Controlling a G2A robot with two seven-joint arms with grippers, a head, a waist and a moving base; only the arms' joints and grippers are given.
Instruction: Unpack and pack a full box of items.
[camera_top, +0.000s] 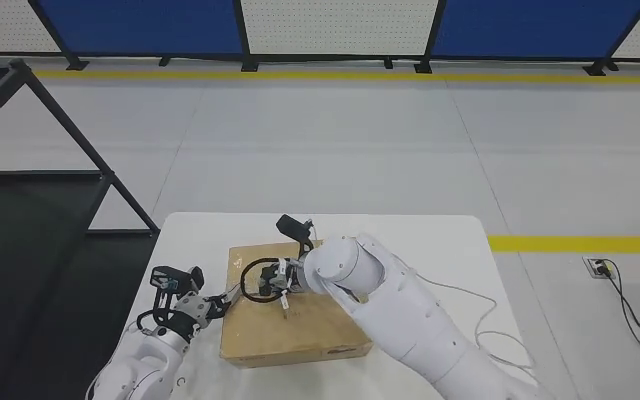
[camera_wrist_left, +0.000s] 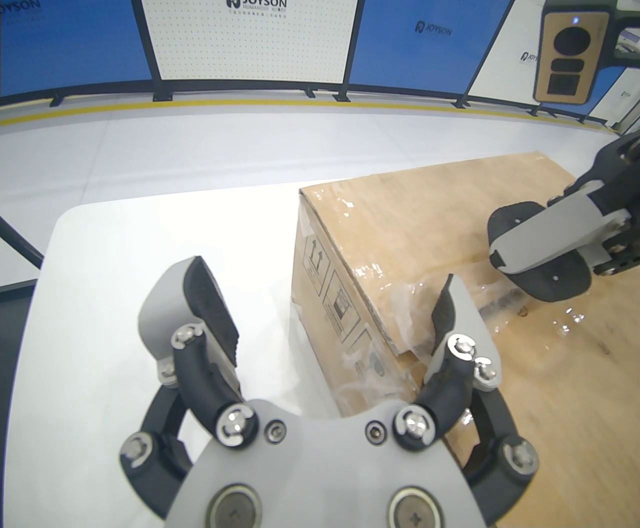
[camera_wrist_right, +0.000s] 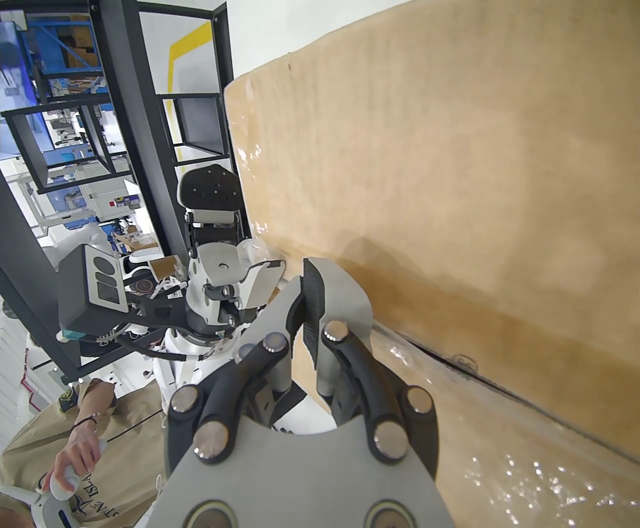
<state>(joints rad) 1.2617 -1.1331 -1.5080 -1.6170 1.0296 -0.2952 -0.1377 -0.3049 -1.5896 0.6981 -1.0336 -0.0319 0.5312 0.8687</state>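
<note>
A white tabletop (camera_top: 430, 240) carries the closed, taped box (camera_top: 300, 335) at its middle, its contents hidden and its right edge partly covered by the right arm. The left end effector (camera_wrist_left: 325, 280) gapes wide astride the box's left edge. The right end effector (camera_wrist_right: 297, 282), fingers pinched together, sits over the top seam.

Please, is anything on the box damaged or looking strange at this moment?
Yes. The clear tape on the cardboard box is torn and crumpled at the top edge, where the open left gripper sits, and the flap corner there seems slightly lifted. The rest of the box looks closed and undamaged.
</note>
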